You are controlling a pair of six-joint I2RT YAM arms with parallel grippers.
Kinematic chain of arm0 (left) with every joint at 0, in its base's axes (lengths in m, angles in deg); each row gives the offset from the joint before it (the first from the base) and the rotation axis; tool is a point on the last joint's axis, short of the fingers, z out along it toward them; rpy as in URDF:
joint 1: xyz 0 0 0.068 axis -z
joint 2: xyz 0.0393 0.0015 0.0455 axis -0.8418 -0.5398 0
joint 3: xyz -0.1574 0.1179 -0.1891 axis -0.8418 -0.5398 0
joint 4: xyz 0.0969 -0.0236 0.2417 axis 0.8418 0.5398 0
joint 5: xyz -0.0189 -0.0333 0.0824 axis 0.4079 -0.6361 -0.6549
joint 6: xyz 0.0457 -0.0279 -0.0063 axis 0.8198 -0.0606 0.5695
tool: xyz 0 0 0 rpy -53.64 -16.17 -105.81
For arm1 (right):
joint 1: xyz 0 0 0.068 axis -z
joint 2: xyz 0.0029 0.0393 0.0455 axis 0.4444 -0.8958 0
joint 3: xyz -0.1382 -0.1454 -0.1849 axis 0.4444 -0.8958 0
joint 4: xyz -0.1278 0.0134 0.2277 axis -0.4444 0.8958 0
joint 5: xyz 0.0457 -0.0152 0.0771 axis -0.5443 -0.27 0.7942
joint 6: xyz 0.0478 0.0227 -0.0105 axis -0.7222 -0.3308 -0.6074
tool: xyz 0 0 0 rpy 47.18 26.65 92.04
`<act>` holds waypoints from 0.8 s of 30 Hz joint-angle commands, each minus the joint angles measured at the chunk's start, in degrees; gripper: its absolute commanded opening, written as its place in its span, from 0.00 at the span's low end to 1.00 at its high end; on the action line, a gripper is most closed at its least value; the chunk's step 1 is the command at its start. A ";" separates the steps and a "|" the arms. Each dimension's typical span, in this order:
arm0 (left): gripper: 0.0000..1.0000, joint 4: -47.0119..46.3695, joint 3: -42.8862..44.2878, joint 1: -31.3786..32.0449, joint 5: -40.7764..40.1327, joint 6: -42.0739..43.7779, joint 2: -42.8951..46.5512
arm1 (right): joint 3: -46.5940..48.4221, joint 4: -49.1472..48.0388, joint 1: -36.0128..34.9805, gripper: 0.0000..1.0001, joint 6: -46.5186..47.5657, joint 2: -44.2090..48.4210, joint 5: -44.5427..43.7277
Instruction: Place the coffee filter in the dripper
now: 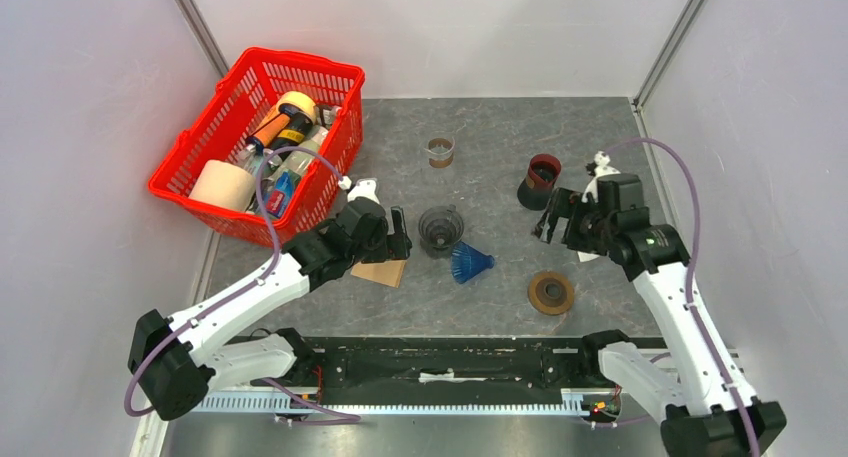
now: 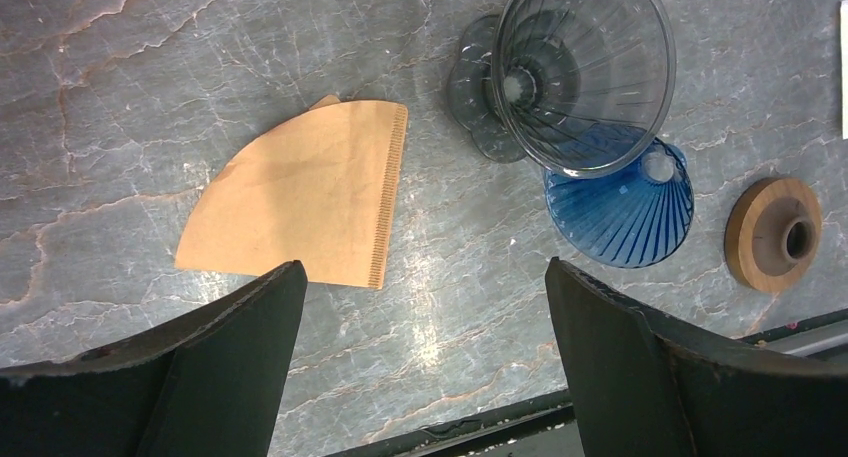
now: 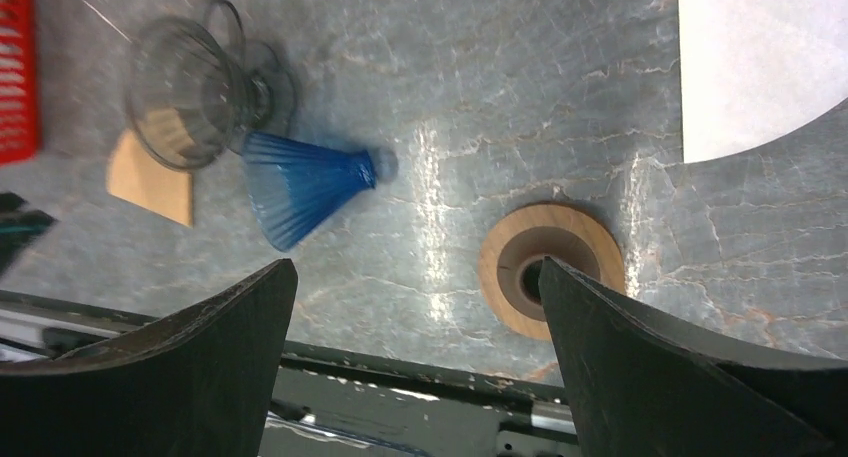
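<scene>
A brown paper coffee filter lies flat on the grey table, also visible in the top view. A clear smoky glass dripper stands just right of it. A blue ribbed dripper lies on its side against the glass one. My left gripper is open and empty, hovering above the table just near of the filter, its left finger at the filter's near edge. My right gripper is open and empty, above the table at the right.
A round wooden ring lies near the front right, by my right finger. A white paper filter lies under the right arm. A dark cup, a small glass jar and a red basket of items stand farther back.
</scene>
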 commanded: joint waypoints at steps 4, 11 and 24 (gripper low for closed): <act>0.97 -2.48 -1.08 0.21 -0.58 -3.26 0.67 | 2.27 2.09 -14.49 0.99 -3.29 -4.18 -19.01; 0.97 -2.48 -3.61 0.22 -0.59 -4.15 2.26 | -0.32 7.94 -22.59 0.96 -11.96 -8.03 -31.68; 0.97 -2.66 -6.53 0.20 0.48 -5.05 4.89 | -7.31 13.20 -21.63 0.79 -28.91 -10.87 -39.54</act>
